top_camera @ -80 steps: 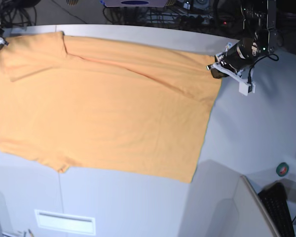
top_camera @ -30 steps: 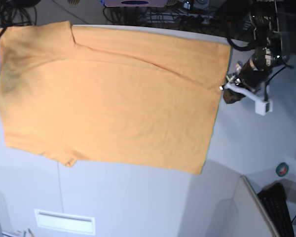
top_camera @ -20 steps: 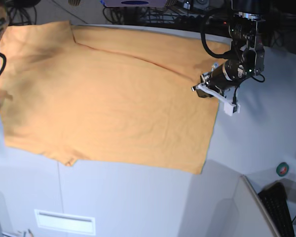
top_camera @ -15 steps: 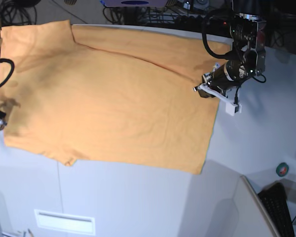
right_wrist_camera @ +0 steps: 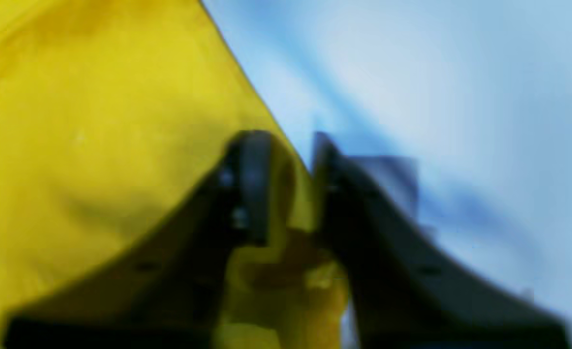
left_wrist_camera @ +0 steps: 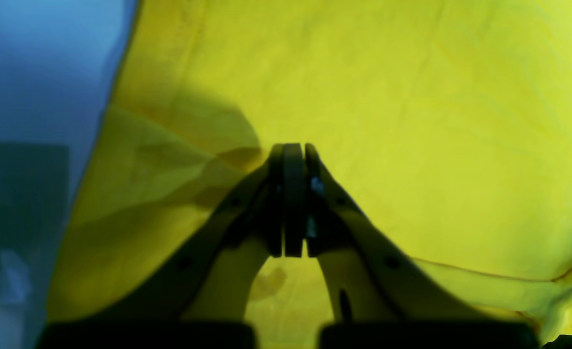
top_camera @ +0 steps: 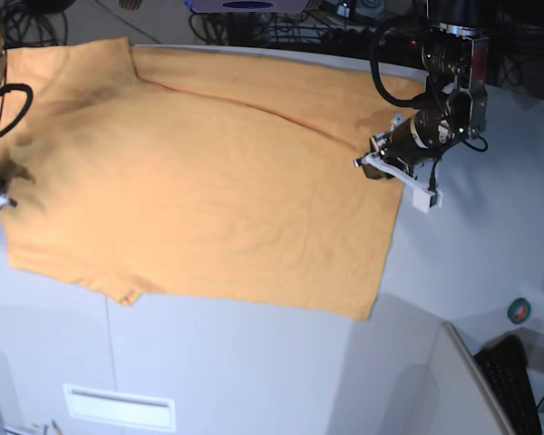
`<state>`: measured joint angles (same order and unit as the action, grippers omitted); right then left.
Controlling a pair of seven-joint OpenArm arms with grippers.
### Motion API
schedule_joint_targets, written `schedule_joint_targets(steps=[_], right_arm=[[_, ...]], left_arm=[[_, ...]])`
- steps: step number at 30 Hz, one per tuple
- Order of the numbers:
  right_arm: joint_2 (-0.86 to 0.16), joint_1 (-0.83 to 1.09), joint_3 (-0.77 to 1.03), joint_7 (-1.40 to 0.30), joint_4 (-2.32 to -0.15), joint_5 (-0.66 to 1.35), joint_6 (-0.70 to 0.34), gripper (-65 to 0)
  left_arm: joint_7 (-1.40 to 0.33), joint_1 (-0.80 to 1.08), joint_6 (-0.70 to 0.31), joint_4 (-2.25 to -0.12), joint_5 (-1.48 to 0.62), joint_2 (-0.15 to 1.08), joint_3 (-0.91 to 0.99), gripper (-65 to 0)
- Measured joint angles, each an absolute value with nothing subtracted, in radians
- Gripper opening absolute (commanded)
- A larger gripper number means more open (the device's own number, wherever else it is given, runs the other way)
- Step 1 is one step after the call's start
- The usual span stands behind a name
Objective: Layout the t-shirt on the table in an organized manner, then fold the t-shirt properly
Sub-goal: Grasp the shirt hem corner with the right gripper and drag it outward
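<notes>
Orange cotton, the t-shirt (top_camera: 199, 181) lies spread nearly flat across the counter (top_camera: 254, 372). At the base view's left edge, your right tool (right_wrist_camera: 286, 160) sits parted astride the shirt's border, a bit of cloth between its fingers, likely to tug that side straight. Over at the right, your left tool (left_wrist_camera: 293, 160) is clenched, tips hovering over the fabric near its edge, seemingly to smooth the crease there.

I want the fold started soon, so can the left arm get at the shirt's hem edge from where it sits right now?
Probably yes: the left gripper sits shut over the t-shirt near that edge, nothing between them.
</notes>
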<state>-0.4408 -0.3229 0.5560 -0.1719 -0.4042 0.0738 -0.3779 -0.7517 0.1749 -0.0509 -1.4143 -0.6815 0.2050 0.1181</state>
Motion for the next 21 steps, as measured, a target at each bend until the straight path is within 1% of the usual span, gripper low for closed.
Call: schedule_joint_targets(steps=[3,5,7,12,16,21], right_arm=[[-0.437,-0.323,0.563,-0.176,-0.41,0.08,-0.379,-65.0],[-0.427,-0.307,0.563,-0.208,-0.466,0.07,-0.381,-65.0],[-0.407,-0.272,0.563,-0.204,-0.546,0.071,-0.382,-65.0],[-0.332,-0.132,0.561,-0.426,-0.92,0.068,-0.379,-65.0],[-0.255,-0.015,0.561,-0.527,-1.244,0.073,-0.387,-65.0],[-0.157,0.118,0.559,-0.672,-1.541,0.072,-0.393,-65.0]], left_arm=[[-0.752,0.175,-0.051,-1.414,-0.681,0.205,0.118,-65.0],[-0.751,0.175,-0.051,-1.414,-0.681,0.205,0.118,-65.0],[-0.752,0.175,-0.051,-1.414,-0.681,0.205,0.118,-65.0],[-0.757,0.181,-0.052,-1.415,-0.682,0.2,0.141,-65.0],[-0.752,0.18,-0.05,-1.415,-0.681,0.201,0.199,-65.0],[-0.754,0.181,-0.051,-1.416,-0.681,0.205,0.24,-65.0]])
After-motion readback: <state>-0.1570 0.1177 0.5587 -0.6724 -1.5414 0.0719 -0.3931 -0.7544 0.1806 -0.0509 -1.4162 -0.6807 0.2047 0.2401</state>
